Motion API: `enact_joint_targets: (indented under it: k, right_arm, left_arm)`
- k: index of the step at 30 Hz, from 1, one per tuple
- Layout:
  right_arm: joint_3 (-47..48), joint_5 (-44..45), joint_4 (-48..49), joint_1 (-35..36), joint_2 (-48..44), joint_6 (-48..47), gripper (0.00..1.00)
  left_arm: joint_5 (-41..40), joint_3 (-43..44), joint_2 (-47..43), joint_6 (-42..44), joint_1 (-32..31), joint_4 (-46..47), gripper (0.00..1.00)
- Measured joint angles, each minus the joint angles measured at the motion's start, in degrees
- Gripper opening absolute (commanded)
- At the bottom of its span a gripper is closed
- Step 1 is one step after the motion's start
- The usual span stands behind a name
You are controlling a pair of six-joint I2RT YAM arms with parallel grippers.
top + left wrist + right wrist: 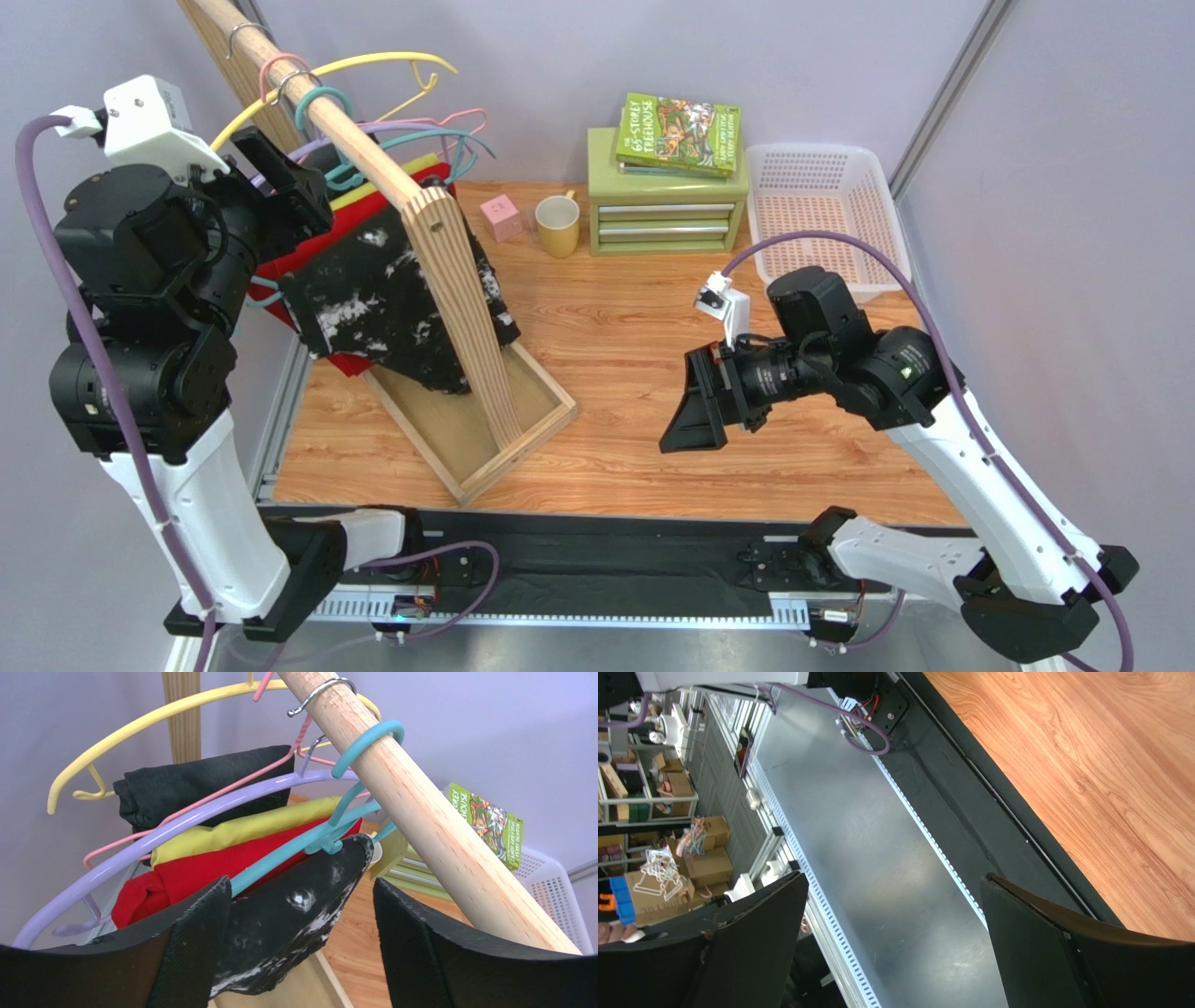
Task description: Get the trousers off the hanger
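Hanging from teal hanger (319, 840): black splattered trousers (295, 917); book (680, 133) atop drawers (666, 213).

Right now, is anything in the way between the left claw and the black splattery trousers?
Nothing visible is. The open left claw faces the black cloth trousers with white splatter directly; they hang over a teal plastic hanger. The round wooden rail runs close beside the claw, not in between.

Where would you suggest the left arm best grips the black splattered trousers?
Probably the fold hanging free below the teal hanger, approached head-on: the trousers drape over its bar, sit between the open left fingers, and the rail crowds the right side.
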Motion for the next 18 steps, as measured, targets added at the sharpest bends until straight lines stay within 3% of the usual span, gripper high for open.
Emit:
enact_joint_targets:
  k: [8, 14, 18]
  right_arm:
    - [0.0, -0.7, -0.5, 1.0, -1.8, -1.4, 1.0]
    - [0.0, -1.2, -1.0, 1.0, -1.9, -1.8, 1.0]
    - [0.0, -1.3, -1.1, 1.1, -1.7, -2.0, 1.0]
  left_arm:
    - [9.2, -0.9, 1.1, 0.6, 10.1, -1.1, 0.73]
    - [17.7, -2.8, 1.9, 2.8, 14.1, -1.1, 0.72]
    - [19.1, -5.5, 2.1, 5.1, 15.1, -1.0, 0.72]
